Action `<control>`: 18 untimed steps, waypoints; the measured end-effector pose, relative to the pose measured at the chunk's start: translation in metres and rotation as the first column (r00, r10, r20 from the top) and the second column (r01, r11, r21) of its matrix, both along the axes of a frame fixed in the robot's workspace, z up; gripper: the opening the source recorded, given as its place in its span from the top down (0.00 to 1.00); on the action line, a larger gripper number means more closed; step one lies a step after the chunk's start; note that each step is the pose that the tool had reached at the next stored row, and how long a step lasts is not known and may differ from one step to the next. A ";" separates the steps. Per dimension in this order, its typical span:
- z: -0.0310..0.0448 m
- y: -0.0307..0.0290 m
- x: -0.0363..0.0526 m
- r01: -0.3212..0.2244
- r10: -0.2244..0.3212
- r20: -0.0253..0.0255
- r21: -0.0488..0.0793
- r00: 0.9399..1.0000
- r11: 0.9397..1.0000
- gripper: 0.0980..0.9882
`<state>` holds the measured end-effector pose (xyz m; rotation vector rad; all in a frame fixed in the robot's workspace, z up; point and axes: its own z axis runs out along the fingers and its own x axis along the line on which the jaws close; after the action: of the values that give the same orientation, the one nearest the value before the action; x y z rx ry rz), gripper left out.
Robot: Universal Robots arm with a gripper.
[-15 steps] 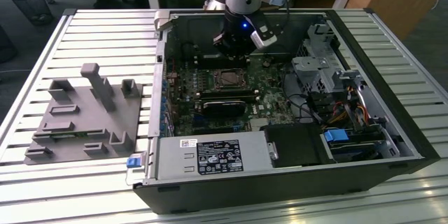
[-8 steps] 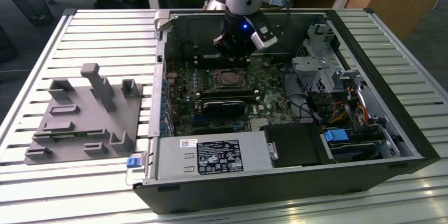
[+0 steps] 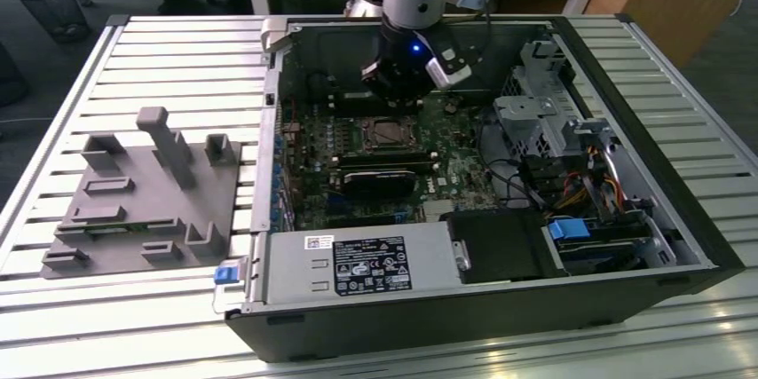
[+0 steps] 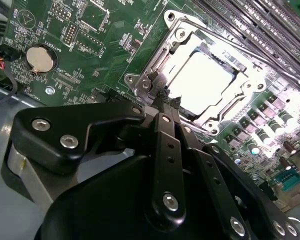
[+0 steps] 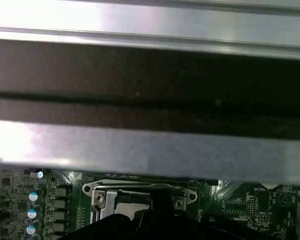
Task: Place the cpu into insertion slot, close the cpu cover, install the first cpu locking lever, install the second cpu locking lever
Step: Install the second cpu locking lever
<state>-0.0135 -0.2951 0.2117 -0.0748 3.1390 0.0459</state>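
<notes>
The cpu (image 4: 202, 82) lies flat in the insertion slot (image 3: 385, 133), its silver top shining. The cpu cover (image 4: 182, 34) is down around it as a silvery frame. My gripper (image 4: 169, 100) has its black fingers drawn together, the tips resting at the slot's near corner beside a frame screw (image 4: 146, 85). Whether a lever wire sits between the tips cannot be made out. In the exterior view the gripper (image 3: 397, 95) hangs just behind the slot inside the open computer case. The first wrist view shows the slot (image 5: 140, 192) beneath the case wall.
A black heatsink block (image 3: 376, 185) sits in front of the slot, with the power supply (image 3: 355, 265) nearer still. Long memory slots (image 4: 260, 25) run beside the slot. A coin battery (image 4: 41, 59) lies on the board. A grey fixture (image 3: 148, 193) stands on the slatted table.
</notes>
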 end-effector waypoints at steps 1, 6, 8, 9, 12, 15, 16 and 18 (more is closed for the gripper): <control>0.0032 0.0000 0.0000 0.000 0.000 0.000 0.000 1.000 1.000 0.99; 0.0233 0.0000 0.0000 0.000 0.000 0.000 0.000 1.000 1.000 0.99; 0.0275 -0.0001 0.0001 0.000 0.000 0.000 0.000 1.000 1.000 0.99; 0.0275 -0.0008 0.0001 0.000 0.000 0.000 0.000 1.000 1.000 0.99; 0.0275 -0.0051 0.0000 0.000 0.000 0.000 0.000 1.000 1.000 0.99; 0.0274 -0.0114 -0.0001 0.000 0.000 0.000 0.000 1.000 1.000 0.99; 0.0273 -0.0135 -0.0002 0.000 0.000 0.000 0.000 1.000 1.000 0.99; 0.0272 -0.0178 -0.0002 0.000 0.000 0.000 0.000 1.000 1.000 0.99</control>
<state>-0.0137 -0.3129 0.2389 -0.0750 3.1390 0.0460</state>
